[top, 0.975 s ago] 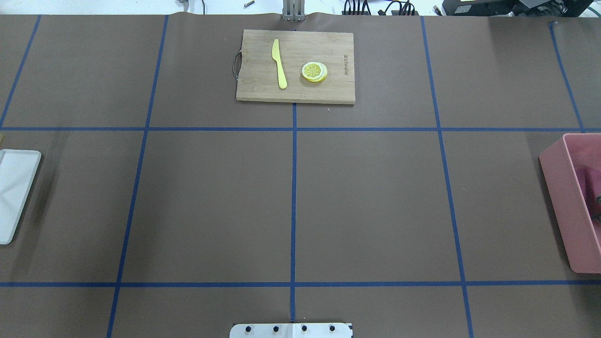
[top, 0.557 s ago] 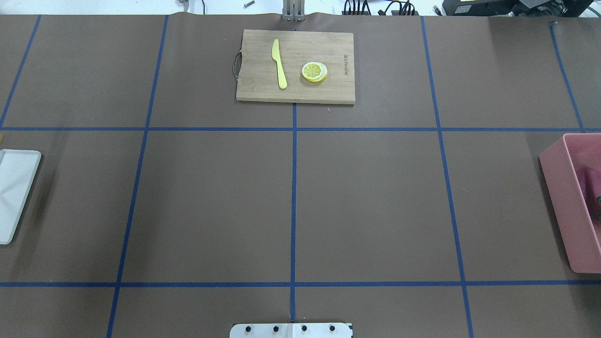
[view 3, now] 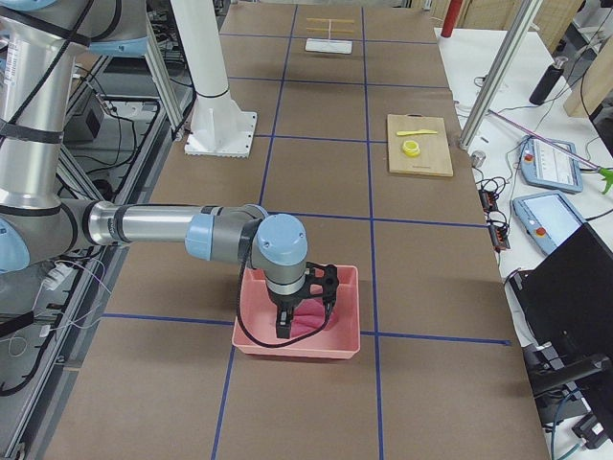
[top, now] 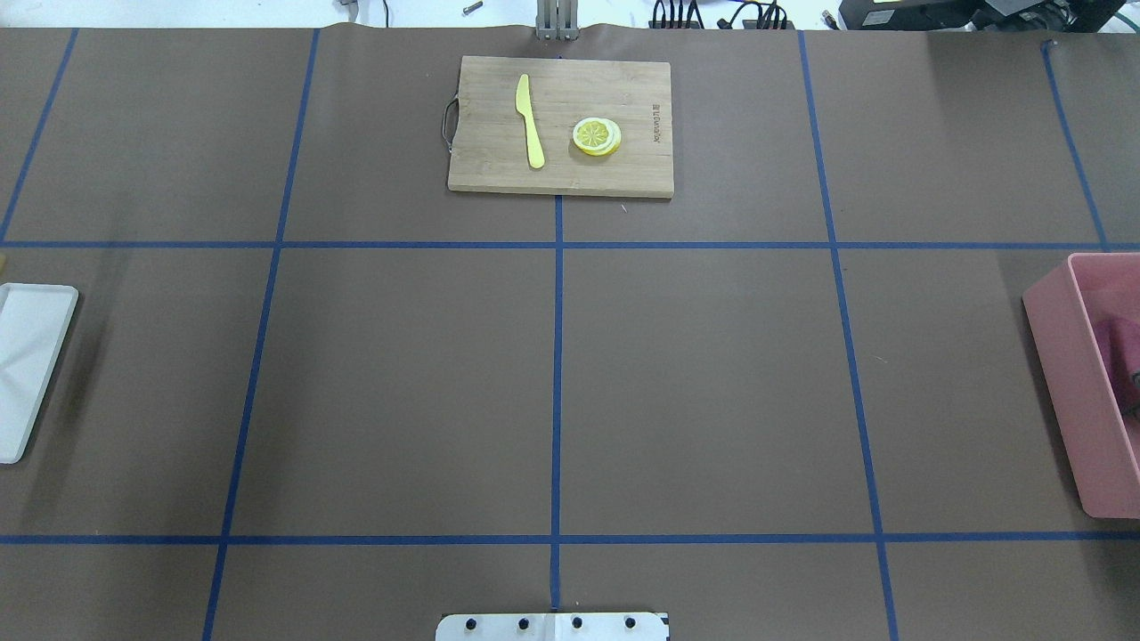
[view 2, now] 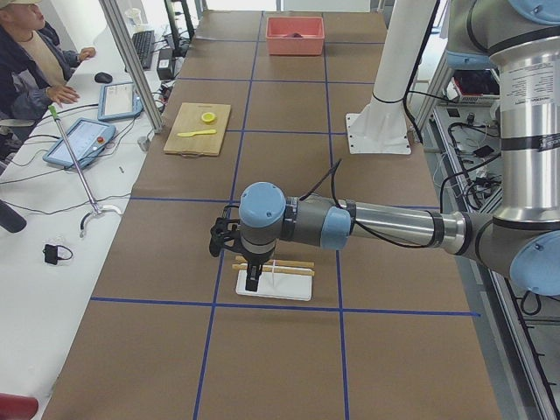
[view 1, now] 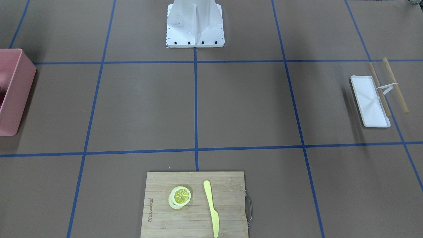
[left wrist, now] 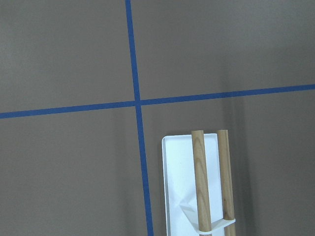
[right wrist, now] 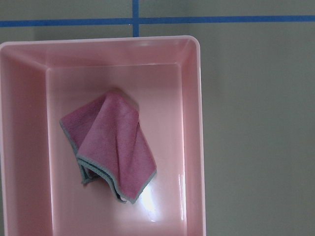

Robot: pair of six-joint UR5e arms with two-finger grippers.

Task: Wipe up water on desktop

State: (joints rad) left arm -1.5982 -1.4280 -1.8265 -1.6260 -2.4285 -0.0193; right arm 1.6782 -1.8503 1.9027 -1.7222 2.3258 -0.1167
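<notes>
The desktop [top: 695, 383] is a brown tabletop with a grid of blue tape; I see no water on it in any view. A crumpled pink cloth [right wrist: 110, 142] lies inside a pink bin [right wrist: 197, 123] at the table's right end. My right gripper [view 3: 284, 326] hangs over that bin, just above the cloth; I cannot tell whether it is open or shut. My left gripper [view 2: 252, 278] hangs over a white tray [view 2: 280, 290] at the left end; I cannot tell its state either. Neither wrist view shows fingers.
A bamboo cutting board [top: 499, 160] at the far middle carries a yellow knife [top: 529, 120] and lemon slices [top: 596, 135]. Two wooden sticks [left wrist: 201, 177] held by a white band lie across the white tray [left wrist: 174, 162]. The robot's base plate [top: 552, 628] is at the near edge.
</notes>
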